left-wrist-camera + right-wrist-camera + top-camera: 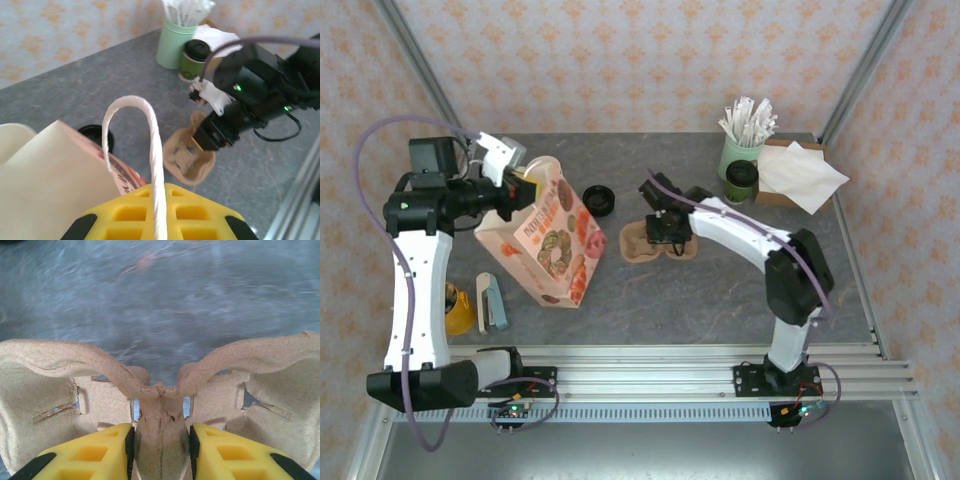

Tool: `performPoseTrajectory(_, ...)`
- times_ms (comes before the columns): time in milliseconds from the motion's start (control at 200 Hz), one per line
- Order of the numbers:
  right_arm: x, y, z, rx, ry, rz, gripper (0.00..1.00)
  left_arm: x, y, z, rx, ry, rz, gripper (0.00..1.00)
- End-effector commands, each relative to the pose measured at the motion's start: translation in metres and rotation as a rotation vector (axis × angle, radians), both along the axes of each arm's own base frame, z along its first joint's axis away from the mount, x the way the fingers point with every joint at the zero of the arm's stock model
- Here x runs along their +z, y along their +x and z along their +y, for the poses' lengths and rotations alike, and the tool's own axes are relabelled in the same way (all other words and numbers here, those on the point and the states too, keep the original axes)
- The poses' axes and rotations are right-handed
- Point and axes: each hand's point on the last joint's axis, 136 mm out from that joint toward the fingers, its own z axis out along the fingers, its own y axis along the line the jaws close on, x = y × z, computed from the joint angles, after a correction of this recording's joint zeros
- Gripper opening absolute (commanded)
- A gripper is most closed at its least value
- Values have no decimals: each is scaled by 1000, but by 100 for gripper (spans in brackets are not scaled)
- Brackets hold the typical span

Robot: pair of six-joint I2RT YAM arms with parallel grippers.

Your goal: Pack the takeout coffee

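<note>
Right gripper (161, 447) first: it is part open around the raised middle ridge of the brown moulded-pulp cup carrier (240, 365), one finger on each side of the ridge. I cannot tell if the carrier rests on the grey stone-look table (720, 300) or is a little lifted. My left gripper (159, 205) is pressed together on the white twisted-cord handle (150, 130) of the paper bag printed with doughnuts (555, 245), and it holds the bag's top up.

The small green paper coffee cup with a round black lid (741, 182) stands farther out than my right gripper and to its right, not yet in the carrier. It is just beside the mint-green holder of wrapped straws (740, 150), maybe touching it.

I judge that this is the preparing step: bag held ready, carrier not yet gripped, cup not yet moved. The next move, I think, needs the carrier gripped, settled flat and released, so that my right gripper is free to take the cup by its side.

For room: on the cup's far side is the straw holder, and to its right lie white napkins (805, 175), so the near side is the freest approach. Between the bag and the carrier, a loose black round lid (597, 200) lies on the table, a little farther out than my right gripper. Nearer than the carrier, the table is open up to the metal rail (700, 355) at the edge.
</note>
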Motion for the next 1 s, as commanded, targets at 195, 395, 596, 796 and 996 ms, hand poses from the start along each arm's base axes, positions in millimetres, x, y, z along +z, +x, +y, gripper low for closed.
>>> performPoseTrajectory(195,25,22,-121,-278,-2,-105,35,-21,32,-101,-150,165,-93,6)
performPoseTrajectory(395,45,29,-182,-407,20,-127,35,-29,43,-175,-273,291,-146,6)
performPoseTrajectory(596,73,22,-184,-402,106,-163,35,-30,34,-211,-296,327,-138,23)
performPoseTrajectory(796,83,4,-190,-463,129,-161,35,-10,11,-196,-335,317,-77,85)
performPoseTrajectory(996,130,-1,-193,-496,179,-246,35,33,19,-124,-153,145,-78,100)
